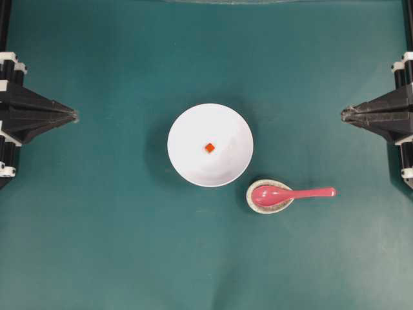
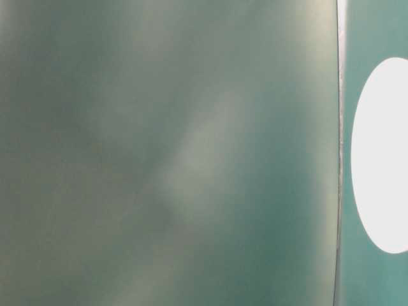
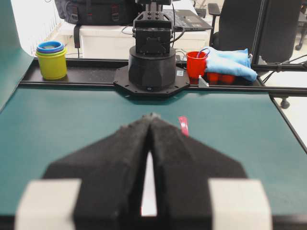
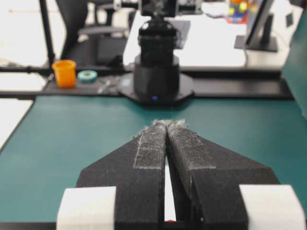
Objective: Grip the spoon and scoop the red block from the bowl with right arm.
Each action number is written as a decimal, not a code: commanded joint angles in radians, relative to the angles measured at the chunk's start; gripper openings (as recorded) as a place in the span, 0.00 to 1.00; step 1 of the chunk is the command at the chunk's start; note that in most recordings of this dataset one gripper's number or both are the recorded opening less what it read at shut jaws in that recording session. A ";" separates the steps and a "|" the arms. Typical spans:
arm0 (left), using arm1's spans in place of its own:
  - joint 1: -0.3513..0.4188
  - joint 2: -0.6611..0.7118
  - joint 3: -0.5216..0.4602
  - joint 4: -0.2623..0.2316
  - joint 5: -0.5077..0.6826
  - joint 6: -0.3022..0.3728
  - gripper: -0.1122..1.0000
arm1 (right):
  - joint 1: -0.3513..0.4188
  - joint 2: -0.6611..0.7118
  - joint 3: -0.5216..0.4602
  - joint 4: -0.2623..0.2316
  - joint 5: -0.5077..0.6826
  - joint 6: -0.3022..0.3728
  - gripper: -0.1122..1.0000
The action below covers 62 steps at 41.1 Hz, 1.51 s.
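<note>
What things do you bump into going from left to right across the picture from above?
left gripper → bowl → red block → spoon rest → spoon → right gripper

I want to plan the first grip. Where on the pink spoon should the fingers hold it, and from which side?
Grip the spoon on its straight handle, coming from above. The handle sticks out free toward the right gripper, while the scoop lies in the speckled rest beside the bowl.
</note>
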 commanded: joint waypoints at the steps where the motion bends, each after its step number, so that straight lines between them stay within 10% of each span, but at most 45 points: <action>1: 0.000 0.008 -0.034 0.005 0.038 0.002 0.10 | -0.003 0.009 -0.034 0.005 -0.006 0.005 0.10; 42: -0.002 -0.002 -0.043 0.005 0.250 -0.005 0.09 | -0.003 0.063 -0.064 0.044 0.006 0.023 0.11; 62: 0.000 -0.002 -0.041 0.005 0.253 -0.005 0.09 | -0.003 0.078 -0.080 0.049 0.167 0.069 0.57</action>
